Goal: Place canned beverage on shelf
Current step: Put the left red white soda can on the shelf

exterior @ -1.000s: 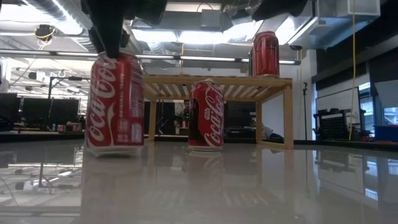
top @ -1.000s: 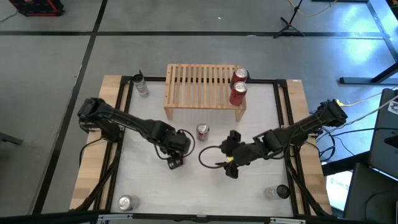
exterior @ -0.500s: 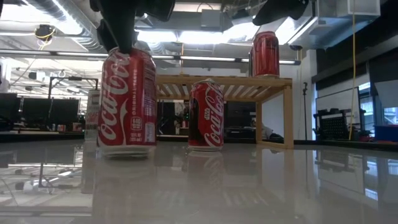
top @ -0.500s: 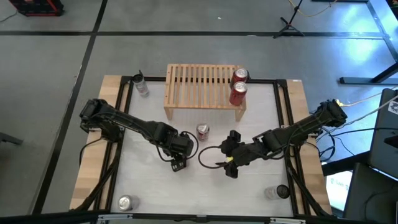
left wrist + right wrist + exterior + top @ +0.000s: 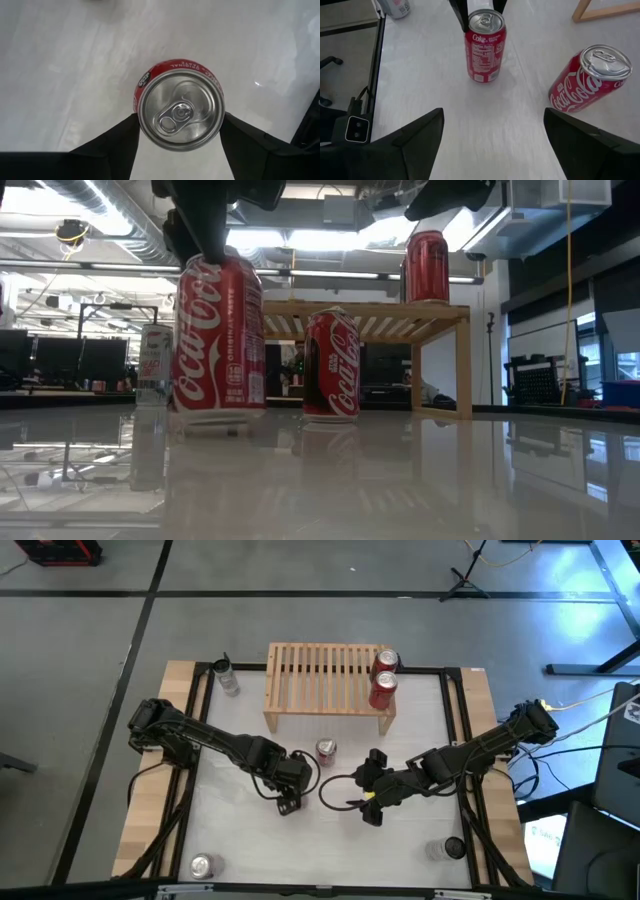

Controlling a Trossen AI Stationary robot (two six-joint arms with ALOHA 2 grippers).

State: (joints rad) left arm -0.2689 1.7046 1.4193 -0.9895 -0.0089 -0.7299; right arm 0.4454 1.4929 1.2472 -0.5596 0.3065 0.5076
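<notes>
My left gripper (image 5: 288, 802) is shut on a red cola can (image 5: 218, 340) at the table's middle, left of centre. The can also shows in the left wrist view (image 5: 181, 111) and the right wrist view (image 5: 485, 45). A second red can (image 5: 326, 750) stands upright on its base in front of the light-wood shelf (image 5: 328, 680). Two more red cans (image 5: 383, 677) stand on the shelf's right end. My right gripper (image 5: 370, 812) is open and empty, to the right of the held can. My left gripper pinches the can's upper wall just below its rim (image 5: 140, 117) between its two fingers, one on each side. The fingers (image 5: 460, 11) come from above, pointing down. The can is upright; whether its base rests on the table or hangs just above it, I cannot tell.
A silver can (image 5: 228, 678) stands at the far left beside the shelf and shows in the low view (image 5: 155, 365). Another silver can (image 5: 203, 865) is at the near left and one more (image 5: 445, 850) at the near right. Black rails (image 5: 455, 730) frame the white table.
My left gripper has gone a little toward the table's right edge with the red can, which has stayed upright. The silver can behind it has come into sight in the low view.
</notes>
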